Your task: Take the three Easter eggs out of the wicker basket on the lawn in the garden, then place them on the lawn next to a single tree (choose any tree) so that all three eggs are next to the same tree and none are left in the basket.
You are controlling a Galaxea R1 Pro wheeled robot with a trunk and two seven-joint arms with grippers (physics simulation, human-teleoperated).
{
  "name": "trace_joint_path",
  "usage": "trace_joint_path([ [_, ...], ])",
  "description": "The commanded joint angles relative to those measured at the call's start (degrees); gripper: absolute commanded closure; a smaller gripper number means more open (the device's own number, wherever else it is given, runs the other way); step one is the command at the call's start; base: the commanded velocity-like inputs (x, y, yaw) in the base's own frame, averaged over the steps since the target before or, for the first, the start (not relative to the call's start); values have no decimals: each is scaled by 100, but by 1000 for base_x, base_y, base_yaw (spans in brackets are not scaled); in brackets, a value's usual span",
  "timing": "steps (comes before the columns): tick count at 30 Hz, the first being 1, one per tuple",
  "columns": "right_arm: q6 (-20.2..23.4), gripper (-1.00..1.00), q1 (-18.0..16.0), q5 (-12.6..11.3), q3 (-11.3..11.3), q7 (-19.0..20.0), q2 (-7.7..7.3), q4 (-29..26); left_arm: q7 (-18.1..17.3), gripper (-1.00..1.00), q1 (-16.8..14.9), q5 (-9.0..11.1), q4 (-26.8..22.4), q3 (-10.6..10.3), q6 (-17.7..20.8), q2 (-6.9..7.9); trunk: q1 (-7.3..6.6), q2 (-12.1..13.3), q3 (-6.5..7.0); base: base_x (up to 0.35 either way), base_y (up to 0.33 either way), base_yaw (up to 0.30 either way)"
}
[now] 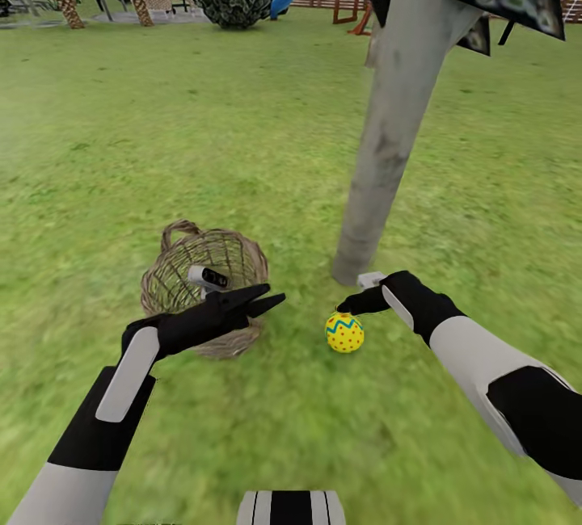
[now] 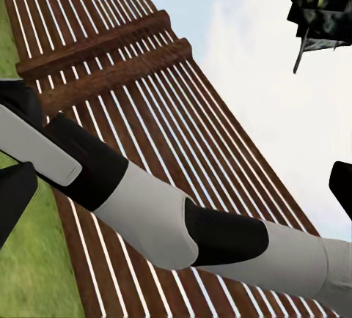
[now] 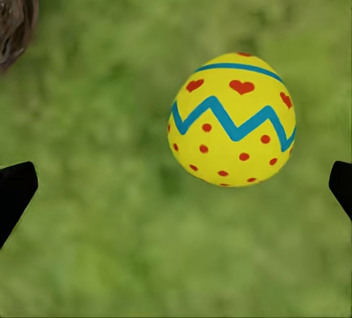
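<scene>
My right gripper [image 1: 349, 304] hangs just above 1 Easter egg [image 1: 344, 332] that lies on the lawn [image 1: 242, 153], close to the foot of the tree [image 1: 388, 145] with the pale grey trunk. In my right wrist view the egg [image 3: 232, 120] sits free on the grass, yellow with a blue zigzag band, red hearts above it and red dots below, and my 2 black fingertips [image 3: 15, 193] stand wide apart on either side of it, touching nothing.

My left gripper [image 1: 271, 296] reaches over the near rim of the wicker basket [image 1: 202, 287], which rests on the lawn just beside the egg and near the tree's base. Its 2 fingers stand wide apart, with nothing between them. I cannot tell through the weave whether any eggs lie inside the basket.

My left wrist view looks across my right arm [image 2: 161, 215] to the brown slatted fence [image 2: 147, 113] and sky.
</scene>
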Motion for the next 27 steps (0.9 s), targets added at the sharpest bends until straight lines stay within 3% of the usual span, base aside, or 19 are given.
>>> trace_joint_path([
  [1,21,-100,-2,-22,34,5,-9,-11,-14,-100,-5,1,4,-6,19,1,-3,0,19,0,0,289],
  [14,21,-100,-2,-23,32,25,-9,-11,-7,-100,-1,1,12,-6,10,-8,-37,18,287,0,0,287],
  [27,21,-100,-2,-30,32,22,-9,5,-78,-100,24,2,13,-6,1,-6,-70,35,572,0,0,20],
])
